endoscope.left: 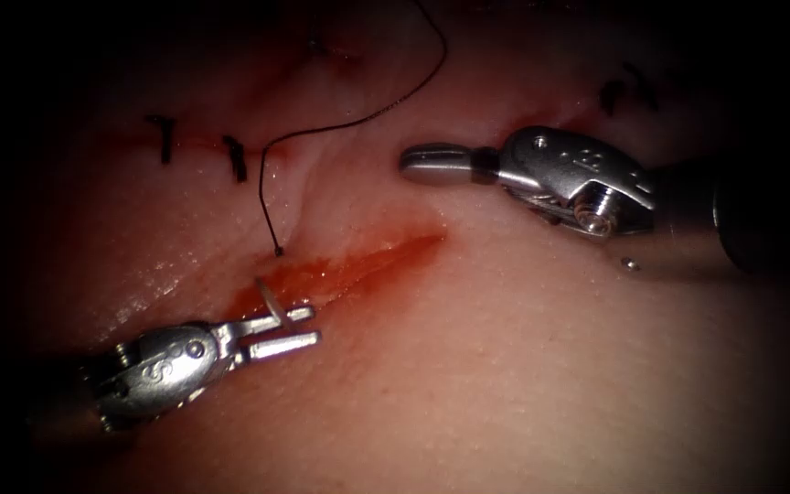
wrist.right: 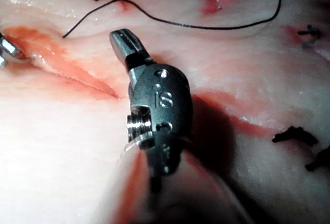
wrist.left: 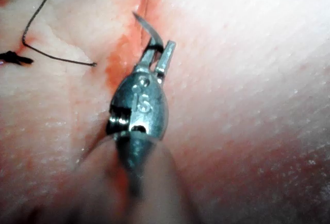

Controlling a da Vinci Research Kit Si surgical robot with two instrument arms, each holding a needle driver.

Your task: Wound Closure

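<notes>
The pale pink, moist pork-belly tissue (endoscope.left: 523, 366) has a finely pebbled, glistening surface that darkens toward the edges of the endoscope view. A narrow slanted cut (endoscope.left: 358, 265), filled and rimmed with smeared red fluid (endoscope.left: 322, 272), runs from about 8 o'clock toward 2 o'clock across the middle.

The left arm's polished steel needle driver (endoscope.left: 287, 329) enters from 8 o'clock, its two slim jaws slightly parted at the tips. The upper jaw and the thin curved silver needle (endoscope.left: 270, 300) cross; the grip sits near the needle's rear end, and its point (wrist.left: 135, 15) rises free over the red cut, not in the tissue.

The right arm's rounded steel needle driver (endoscope.left: 436, 162) comes in from 3 o'clock, well apart from the needle, on the cut's right side. Its blunt jaws lie pressed together and hold nothing.

A fine black thread (endoscope.left: 358, 119) curves down from 12 o'clock, bends left, then drops to a free end (endoscope.left: 279, 251) just above the cut, at about 10 o'clock from centre. Short dark stitches (endoscope.left: 235, 157) lie at 10 o'clock, with others (endoscope.left: 613, 93) at 1 o'clock.
</notes>
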